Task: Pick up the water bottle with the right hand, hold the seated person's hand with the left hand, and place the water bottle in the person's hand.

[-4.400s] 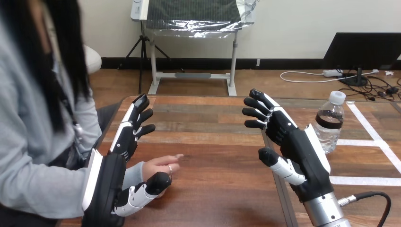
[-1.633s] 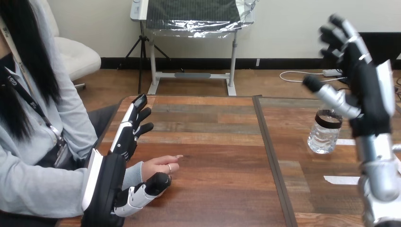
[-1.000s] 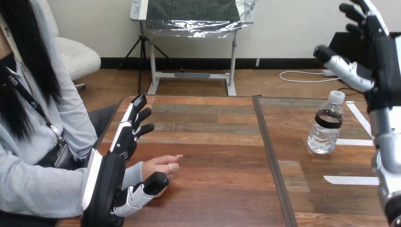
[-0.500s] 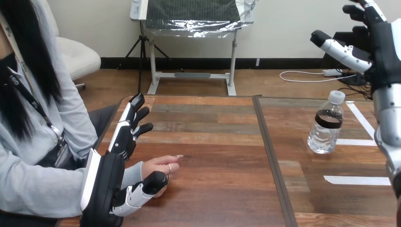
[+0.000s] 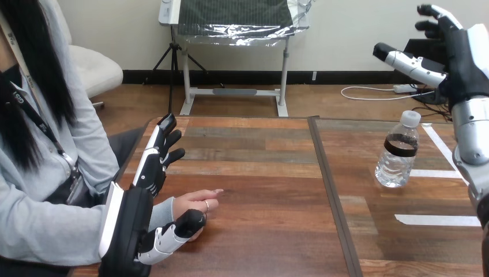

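Now R hand [image 5: 461,57] has swung up & right, hanging high over the water bottle [image 5: 398,153], fingers spread, empty. Bottle upright on desk [image 5: 259,173], untouched, so pickup not begun. L hand [image 5: 151,173] unmoved, fingers straight beside person's hand [image 5: 193,203].

Clear plastic water bottle [image 5: 397,156] upright on brown wooden table [image 5: 259,173] at frame right, right hand [image 5: 455,52] above it at upper right, person's hand [image 5: 193,203] on table at lower left, between thumb and fingers of left hand [image 5: 147,184].
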Action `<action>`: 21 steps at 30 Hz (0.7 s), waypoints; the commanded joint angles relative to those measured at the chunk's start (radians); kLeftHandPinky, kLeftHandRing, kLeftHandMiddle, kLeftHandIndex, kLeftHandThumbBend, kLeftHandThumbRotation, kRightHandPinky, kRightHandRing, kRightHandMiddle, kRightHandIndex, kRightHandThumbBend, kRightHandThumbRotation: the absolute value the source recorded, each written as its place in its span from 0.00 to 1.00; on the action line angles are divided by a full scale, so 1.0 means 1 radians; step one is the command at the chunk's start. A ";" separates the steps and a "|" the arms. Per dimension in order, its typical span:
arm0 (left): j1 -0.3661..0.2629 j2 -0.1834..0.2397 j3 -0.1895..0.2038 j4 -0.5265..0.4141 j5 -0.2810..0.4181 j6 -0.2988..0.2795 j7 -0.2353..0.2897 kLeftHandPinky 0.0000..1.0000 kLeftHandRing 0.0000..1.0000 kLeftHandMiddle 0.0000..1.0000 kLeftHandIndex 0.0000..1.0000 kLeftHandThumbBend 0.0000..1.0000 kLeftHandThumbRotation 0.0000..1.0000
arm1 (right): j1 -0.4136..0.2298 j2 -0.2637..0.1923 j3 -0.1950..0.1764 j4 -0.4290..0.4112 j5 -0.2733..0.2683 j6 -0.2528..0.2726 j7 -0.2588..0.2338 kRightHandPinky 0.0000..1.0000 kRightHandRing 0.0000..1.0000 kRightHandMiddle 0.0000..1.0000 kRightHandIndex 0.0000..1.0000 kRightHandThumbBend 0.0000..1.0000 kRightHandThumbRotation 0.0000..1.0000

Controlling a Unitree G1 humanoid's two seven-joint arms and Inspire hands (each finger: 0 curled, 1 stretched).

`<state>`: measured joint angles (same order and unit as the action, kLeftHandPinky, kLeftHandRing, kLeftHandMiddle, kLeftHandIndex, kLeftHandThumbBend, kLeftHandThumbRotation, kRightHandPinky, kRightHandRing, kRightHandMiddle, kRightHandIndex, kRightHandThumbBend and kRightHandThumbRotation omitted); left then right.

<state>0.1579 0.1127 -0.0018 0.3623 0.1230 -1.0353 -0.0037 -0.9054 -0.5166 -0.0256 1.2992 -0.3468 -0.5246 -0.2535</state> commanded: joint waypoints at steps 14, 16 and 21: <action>-0.004 -0.006 -0.007 -0.063 -0.034 -0.014 -0.010 0.86 0.93 0.96 0.96 0.98 0.83 | -0.123 -0.012 0.036 0.049 -0.027 0.145 0.046 0.77 0.81 0.80 0.86 1.00 0.60; -0.003 -0.004 -0.007 -0.066 -0.036 -0.015 -0.014 0.86 0.93 0.96 0.96 0.98 0.82 | -0.123 -0.011 0.041 0.051 -0.033 0.159 0.048 0.76 0.81 0.80 0.86 1.00 0.60; -0.002 0.001 -0.013 -0.068 -0.054 -0.019 -0.027 0.87 0.94 0.97 0.97 0.99 0.82 | -0.122 -0.008 0.041 0.054 -0.034 0.187 0.067 0.70 0.78 0.80 0.86 1.00 0.60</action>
<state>0.1875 0.1118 -0.0043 0.3424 0.0961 -1.0354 -0.0204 -0.9410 -0.5165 0.0054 1.3484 -0.3777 -0.3565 -0.1984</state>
